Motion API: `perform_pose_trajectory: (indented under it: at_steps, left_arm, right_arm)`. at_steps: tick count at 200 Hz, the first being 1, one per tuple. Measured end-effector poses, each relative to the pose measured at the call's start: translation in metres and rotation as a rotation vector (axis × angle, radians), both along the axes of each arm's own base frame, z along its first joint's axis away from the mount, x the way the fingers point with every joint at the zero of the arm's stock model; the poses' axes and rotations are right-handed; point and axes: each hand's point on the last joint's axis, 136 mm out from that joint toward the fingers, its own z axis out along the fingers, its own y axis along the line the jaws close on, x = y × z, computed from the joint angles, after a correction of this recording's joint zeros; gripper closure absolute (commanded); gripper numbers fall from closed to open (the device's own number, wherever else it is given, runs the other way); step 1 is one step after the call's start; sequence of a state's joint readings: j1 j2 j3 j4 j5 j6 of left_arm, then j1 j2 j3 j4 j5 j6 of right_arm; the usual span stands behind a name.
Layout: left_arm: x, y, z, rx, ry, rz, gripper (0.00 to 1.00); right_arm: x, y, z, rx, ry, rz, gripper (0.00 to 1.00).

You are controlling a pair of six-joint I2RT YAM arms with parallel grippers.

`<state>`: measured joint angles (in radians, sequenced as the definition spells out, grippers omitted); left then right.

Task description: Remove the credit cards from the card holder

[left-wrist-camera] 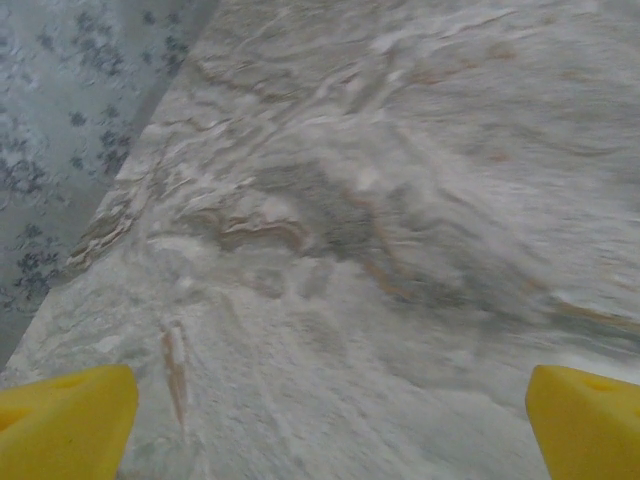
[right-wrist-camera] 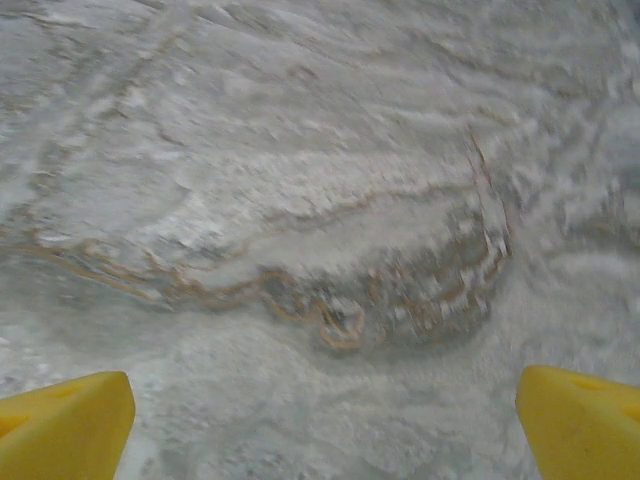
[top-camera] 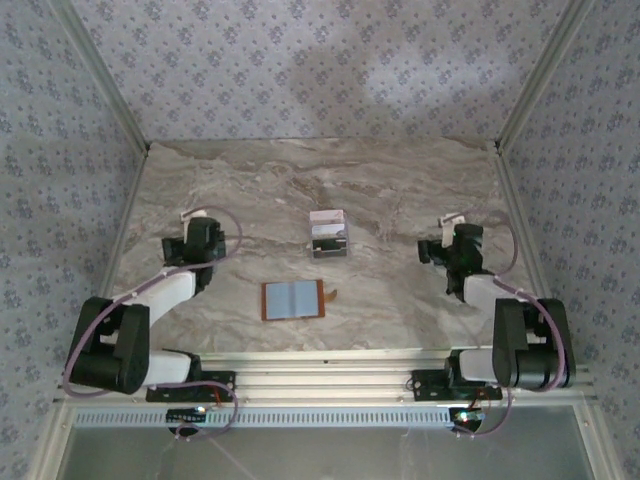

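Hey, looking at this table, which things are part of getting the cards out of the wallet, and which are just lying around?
Part of the job:
card holder, lying open
credit cards, grouped beyond it
left gripper and right gripper, both open, holding nothing

Just there:
marble table
patterned walls
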<state>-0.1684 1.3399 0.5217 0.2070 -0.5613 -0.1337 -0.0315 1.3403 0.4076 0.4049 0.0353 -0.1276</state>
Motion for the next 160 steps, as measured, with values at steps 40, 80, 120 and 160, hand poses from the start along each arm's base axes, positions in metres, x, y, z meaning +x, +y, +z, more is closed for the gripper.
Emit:
perform_pose_trajectory:
  at_steps: [40,80,120,160]
  left_arm:
    - [0.007,0.023,-0.009,-0.079,-0.121,-0.002,0.00]
    - [0.026,0.018,-0.017,-0.152,-0.182,-0.086,0.00]
    - [0.036,-0.006,-0.022,-0.179,-0.183,-0.213,0.01]
    - [0.038,-0.010,-0.019,-0.181,-0.195,-0.239,0.00]
  right_arm:
    - [0.020,0.001,0.007,0.081,-0.127,-0.006,0.00]
    - [0.026,0.004,-0.004,0.095,-0.130,-0.006,0.00]
    - [0.031,0.006,0.005,0.086,-0.169,-0.009,0.00]
    - [0.032,0.006,0.007,0.082,-0.182,-0.016,0.00]
